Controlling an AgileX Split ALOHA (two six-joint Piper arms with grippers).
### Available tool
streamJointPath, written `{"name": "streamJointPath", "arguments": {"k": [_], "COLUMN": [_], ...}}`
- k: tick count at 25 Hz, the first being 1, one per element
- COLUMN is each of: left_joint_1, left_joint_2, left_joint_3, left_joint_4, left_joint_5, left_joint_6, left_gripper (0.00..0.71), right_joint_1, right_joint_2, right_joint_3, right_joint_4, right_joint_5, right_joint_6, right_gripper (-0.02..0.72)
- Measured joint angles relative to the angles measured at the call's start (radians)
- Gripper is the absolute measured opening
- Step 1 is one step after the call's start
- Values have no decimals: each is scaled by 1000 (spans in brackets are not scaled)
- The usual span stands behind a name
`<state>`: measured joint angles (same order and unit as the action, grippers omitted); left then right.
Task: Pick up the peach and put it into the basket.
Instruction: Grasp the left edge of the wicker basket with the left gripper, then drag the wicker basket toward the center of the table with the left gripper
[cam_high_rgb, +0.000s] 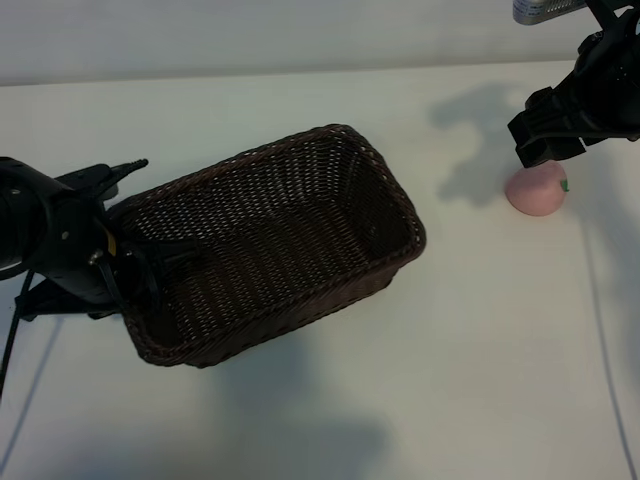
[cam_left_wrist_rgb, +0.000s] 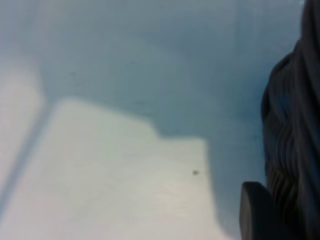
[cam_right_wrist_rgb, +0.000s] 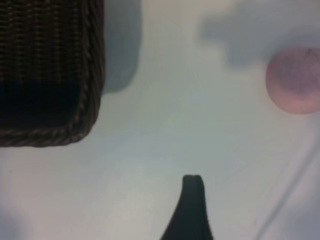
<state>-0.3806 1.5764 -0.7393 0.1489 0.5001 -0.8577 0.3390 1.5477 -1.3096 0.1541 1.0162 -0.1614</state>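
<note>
White table (cam_high_rgb: 480, 350), left gripper (cam_high_rgb: 150, 265) at basket (cam_high_rgb: 330, 140) (rim)

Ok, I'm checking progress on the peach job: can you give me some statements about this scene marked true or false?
1. The peach lies in the basket. False: it sits on the table, right of the basket.
2. The basket holds no fruit. True.
3. The right hand grips the peach. False: it is open, just above the peach.
4. The left hand is at the basket's left end. True.
</note>
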Motion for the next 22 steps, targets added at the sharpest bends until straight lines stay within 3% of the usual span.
{"name": "streamJointPath", "arguments": {"k": [16,22], "left_joint_1": [0,0], "left_joint_2": [-212,-235], "left_joint_3": [8,8], "left_joint_4": [-43,-149], "left_joint_5": [-29,-81], "left_joint_6": [50,143], "left_gripper": [95,94], "right_joint_1": [0,0], "right_joint_2": [0,0], "right_joint_3": [0,0], "right_joint_4": [0,0], "right_joint_5": [0,0], "right_joint_6": [0,0], "right_gripper": [599,599]}}
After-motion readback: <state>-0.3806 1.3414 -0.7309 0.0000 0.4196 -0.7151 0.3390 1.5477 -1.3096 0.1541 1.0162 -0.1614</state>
